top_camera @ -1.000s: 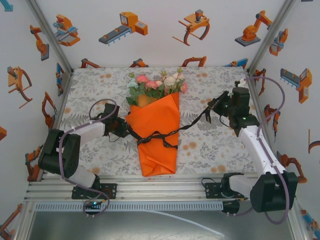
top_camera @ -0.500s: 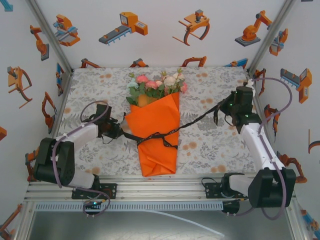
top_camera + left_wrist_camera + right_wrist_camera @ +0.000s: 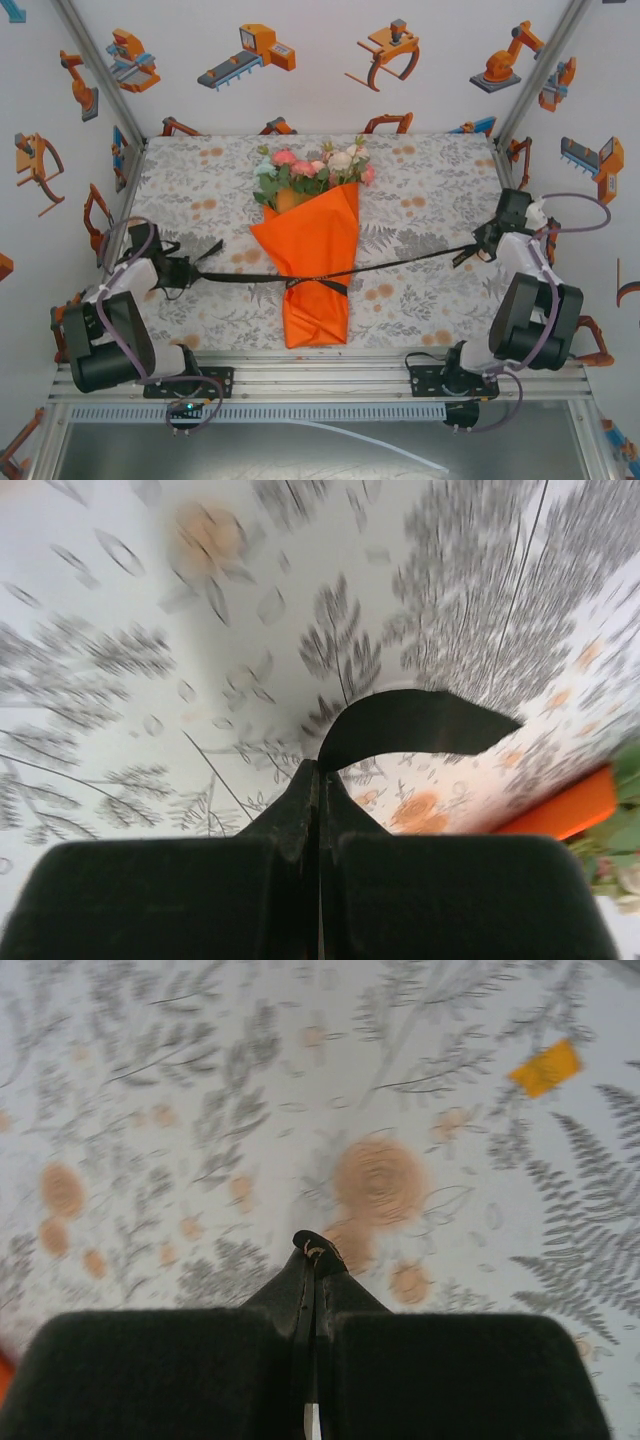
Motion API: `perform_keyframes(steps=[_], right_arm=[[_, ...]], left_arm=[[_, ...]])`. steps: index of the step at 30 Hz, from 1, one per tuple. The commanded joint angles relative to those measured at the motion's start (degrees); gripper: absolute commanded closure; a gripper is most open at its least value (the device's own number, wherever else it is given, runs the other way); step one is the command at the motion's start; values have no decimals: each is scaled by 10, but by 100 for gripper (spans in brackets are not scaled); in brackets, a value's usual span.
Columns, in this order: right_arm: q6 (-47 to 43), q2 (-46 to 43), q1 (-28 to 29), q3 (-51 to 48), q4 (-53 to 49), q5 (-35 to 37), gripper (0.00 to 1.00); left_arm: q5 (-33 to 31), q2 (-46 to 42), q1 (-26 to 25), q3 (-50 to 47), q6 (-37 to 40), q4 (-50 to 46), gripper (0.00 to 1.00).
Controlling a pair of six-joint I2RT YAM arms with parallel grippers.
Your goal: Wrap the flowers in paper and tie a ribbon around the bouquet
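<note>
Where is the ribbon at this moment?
In the top view the ribbon stretches across the lower half of the bouquet, its ends held by the left gripper and the right gripper.

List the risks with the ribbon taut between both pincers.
1. The ribbon is taut across the bouquet; more pull may crush its waist or drag it sideways.
2. The left pincer grips near the ribbon's end; it could slip free.
3. The right pincer pinches only a small fold at its tips, so likewise.

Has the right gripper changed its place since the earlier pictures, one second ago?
Yes. The right gripper has gone outward, away from the bouquet and close to the right edge of the table, with the ribbon shut in it.
</note>
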Motion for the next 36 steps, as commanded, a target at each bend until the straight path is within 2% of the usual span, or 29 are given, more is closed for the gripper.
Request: perform_keyframes(steps=[1,8,13,17,21,23,25,27,30,31,33,36], right_arm=[[22,16,-33,-7,30,55,100],[57,42,-98,21,33,56,100],[76,41,-112,39,22,71,100],[97,34,-127,37,18,78,100],[103,23,-128,29,25,82,100],[101,20,-126,24,39,57,100],[90,19,-118,18,65,-1,100],[74,17,-97,21,81,-62,98],[46,2,-59,27,72,-105,56],[38,-7,-46,26,66,-110,46],[11,-38,-17,22,54,-124,35],[-45,-92,37,14,36,-126,32]], left_arm=[[18,-22,71,0,28,-14,100],[28,-32,185,27,44,-30,100],[39,-47,245,22,38,-42,100],[72,-64,328,22,49,-46,100],[81,-76,342,35,77,-55,100],[110,-86,331,31,90,-26,100],[128,-97,289,40,114,-10,98],[131,-114,229,59,148,-8,82],[113,-144,166,88,190,-29,50],[110,-152,152,97,204,-36,44],[99,-166,121,122,253,-59,37],[108,-172,54,154,337,-78,35]])
